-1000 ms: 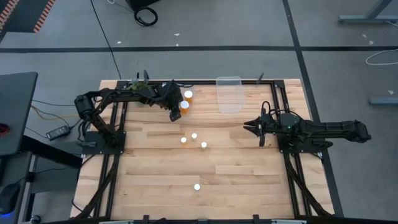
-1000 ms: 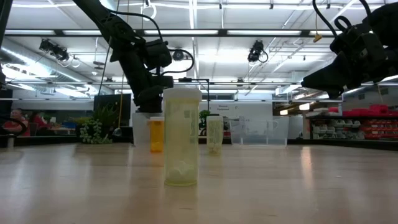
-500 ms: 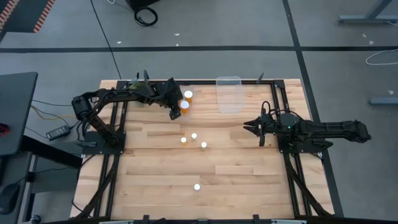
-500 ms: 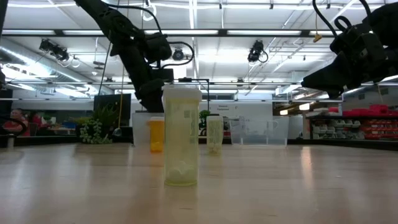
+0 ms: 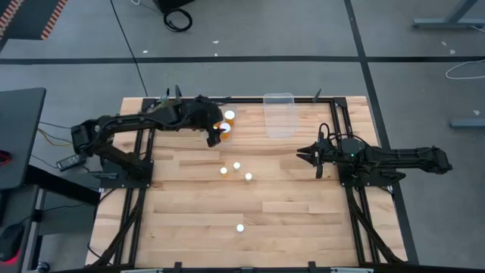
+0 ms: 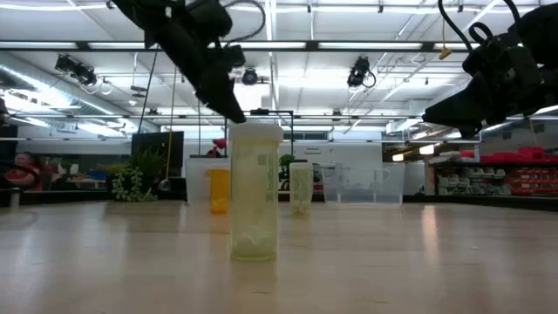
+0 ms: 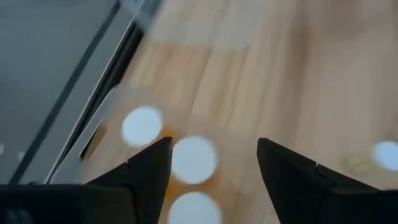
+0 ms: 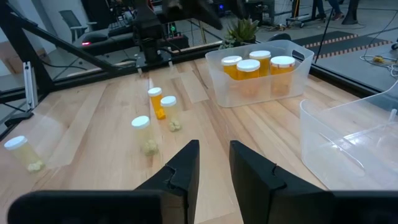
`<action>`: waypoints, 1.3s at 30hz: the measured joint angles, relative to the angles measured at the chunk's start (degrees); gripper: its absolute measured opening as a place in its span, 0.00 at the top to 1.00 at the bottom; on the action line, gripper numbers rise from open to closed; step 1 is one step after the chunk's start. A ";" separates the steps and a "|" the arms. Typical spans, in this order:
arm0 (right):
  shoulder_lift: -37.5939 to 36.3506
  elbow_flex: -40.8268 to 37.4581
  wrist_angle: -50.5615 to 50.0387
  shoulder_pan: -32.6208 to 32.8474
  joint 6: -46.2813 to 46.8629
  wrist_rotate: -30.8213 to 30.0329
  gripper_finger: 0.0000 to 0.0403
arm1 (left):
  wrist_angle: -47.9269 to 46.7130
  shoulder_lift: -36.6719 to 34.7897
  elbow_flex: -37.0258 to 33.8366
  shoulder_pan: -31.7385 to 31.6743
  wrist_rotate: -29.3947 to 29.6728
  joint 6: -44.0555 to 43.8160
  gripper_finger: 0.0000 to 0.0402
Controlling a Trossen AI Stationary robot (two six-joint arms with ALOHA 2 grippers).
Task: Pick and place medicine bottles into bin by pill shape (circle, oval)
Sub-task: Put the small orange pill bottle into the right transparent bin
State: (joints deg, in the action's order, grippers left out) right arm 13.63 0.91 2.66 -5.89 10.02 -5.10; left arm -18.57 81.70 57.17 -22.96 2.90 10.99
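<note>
Below left gripper (image 7: pixel 211 168), seemingly (blurred) medicine bottles (image 7: pixel 193 160).

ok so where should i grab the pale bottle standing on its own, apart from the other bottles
Grip the cylindrical body of the pale translucent white-capped medicine bottle just under its cap, coming from straight above. It stands upright and alone on the wooden table, so its round sides are free all round.

No legible text, brand, number or sign in any view. The nearest bottle (image 6: pixel 254 190) in the low view carries a pale label, print too faint to read. Signage in the room behind: unreadable.
</note>
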 joint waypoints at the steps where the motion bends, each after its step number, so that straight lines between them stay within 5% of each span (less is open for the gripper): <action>1: 0.00 0.00 -0.01 0.01 0.00 0.01 0.76 | 0.42 -0.41 0.00 1.07 0.05 0.21 0.41; 26: 0.00 0.00 -0.35 0.01 0.00 0.01 0.76 | -4.31 -1.12 -0.50 17.51 0.52 -2.83 0.49; 39: 0.00 0.00 -0.37 0.00 -0.01 0.01 0.76 | -2.16 -1.08 -8.85 20.37 0.83 -7.30 0.49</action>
State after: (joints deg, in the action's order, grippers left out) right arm 13.63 0.91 2.28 -5.89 10.01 -5.09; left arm -20.73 80.62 48.32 -2.59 3.73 3.69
